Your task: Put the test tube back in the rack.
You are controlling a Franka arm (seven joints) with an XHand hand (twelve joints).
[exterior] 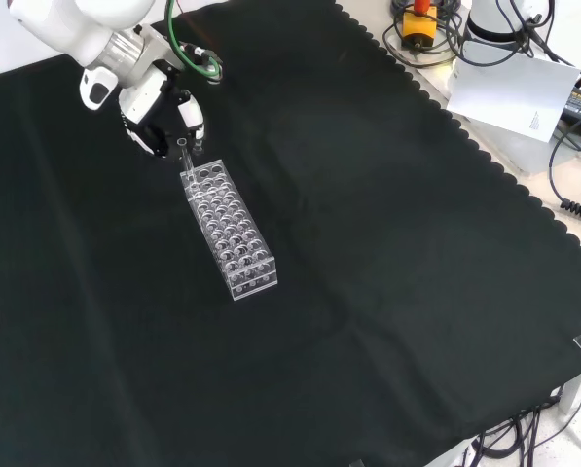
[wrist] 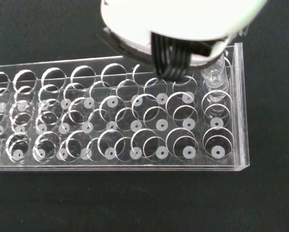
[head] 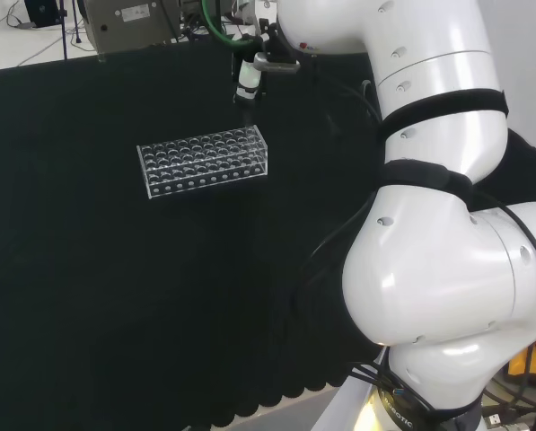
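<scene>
Since the holes are tight, I've got my black and white hand [exterior: 163,112] pinching the thin clear glass test tube [exterior: 183,154] upright, fingers curled round its top. Its tip hangs right at a corner hole of the clear plastic rack [exterior: 230,230], lined up so it drops straight.

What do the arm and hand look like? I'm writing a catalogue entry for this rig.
The arm is glossy white, built of fat rounded links with black bands at the joints and small dark screw holes. A green cable and thinner black ones run along it to the wrist. The hand is black and white; a ribbed black fingertip shows under its white shell.
</scene>
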